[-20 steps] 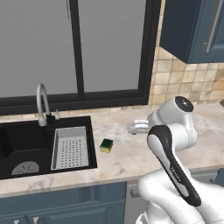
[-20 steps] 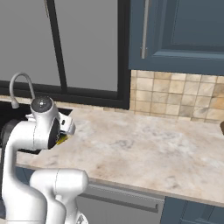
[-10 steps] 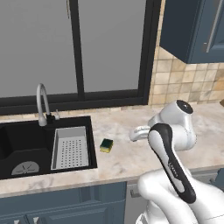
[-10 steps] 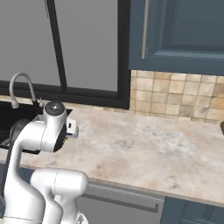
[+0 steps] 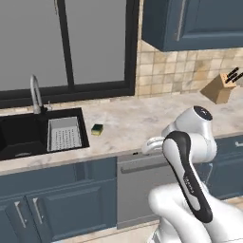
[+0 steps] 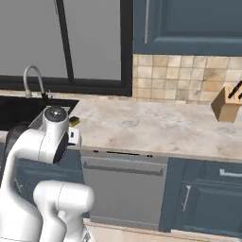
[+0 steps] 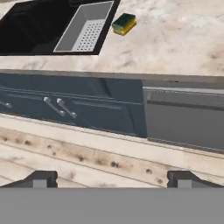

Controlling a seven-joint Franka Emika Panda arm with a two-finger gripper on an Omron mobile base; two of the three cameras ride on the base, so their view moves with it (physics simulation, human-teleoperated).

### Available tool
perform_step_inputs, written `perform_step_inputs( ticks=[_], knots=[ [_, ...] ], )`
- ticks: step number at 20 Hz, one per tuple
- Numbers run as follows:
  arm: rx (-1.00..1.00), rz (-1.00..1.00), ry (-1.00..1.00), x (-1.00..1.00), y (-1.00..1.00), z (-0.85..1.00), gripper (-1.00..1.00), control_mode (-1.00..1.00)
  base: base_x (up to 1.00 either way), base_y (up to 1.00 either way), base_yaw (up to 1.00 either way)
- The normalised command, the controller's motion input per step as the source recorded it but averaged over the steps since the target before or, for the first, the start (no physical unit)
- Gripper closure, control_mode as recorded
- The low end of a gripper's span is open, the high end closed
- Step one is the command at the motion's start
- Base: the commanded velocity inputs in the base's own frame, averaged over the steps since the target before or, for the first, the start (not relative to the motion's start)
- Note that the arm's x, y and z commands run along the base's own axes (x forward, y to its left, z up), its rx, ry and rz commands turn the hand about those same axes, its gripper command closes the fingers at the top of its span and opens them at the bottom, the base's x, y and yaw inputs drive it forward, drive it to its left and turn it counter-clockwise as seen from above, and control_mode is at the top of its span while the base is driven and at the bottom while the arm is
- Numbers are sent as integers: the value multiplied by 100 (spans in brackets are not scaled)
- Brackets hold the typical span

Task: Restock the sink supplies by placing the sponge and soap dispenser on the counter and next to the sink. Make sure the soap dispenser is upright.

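A yellow and green sponge (image 5: 97,129) lies on the beige marbled desk (image 5: 142,121), just right of the black sink (image 5: 33,135) with its grey drain tray (image 5: 63,134) and chrome faucet (image 5: 34,93). A wooden knife block (image 5: 220,87) stands far right.

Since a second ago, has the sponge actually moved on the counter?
No. The sponge still lies just right of the sink; the base backed away, shifting the whole view.

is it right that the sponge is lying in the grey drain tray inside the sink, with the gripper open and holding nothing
Not quite. The sponge lies on the counter, just right of the sink and outside the grey drain tray; the left base view shows it, as does the hand view. The rest holds: the gripper is open and holds nothing.
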Motion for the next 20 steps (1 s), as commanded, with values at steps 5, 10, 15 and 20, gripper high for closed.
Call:
perform_step_inputs(
  ticks=[5,10,15,20],
  knots=[
    [0,0,0,0,0,0,-100,100,-67,-14,-70],
    [0,0,0,0,0,0,-100,100,-12,-17,-81],
    [0,0,0,0,0,0,-100,100,4,-43,-76],
    [0,0,0,0,0,0,-100,100,26,-29,-81]
  ],
)
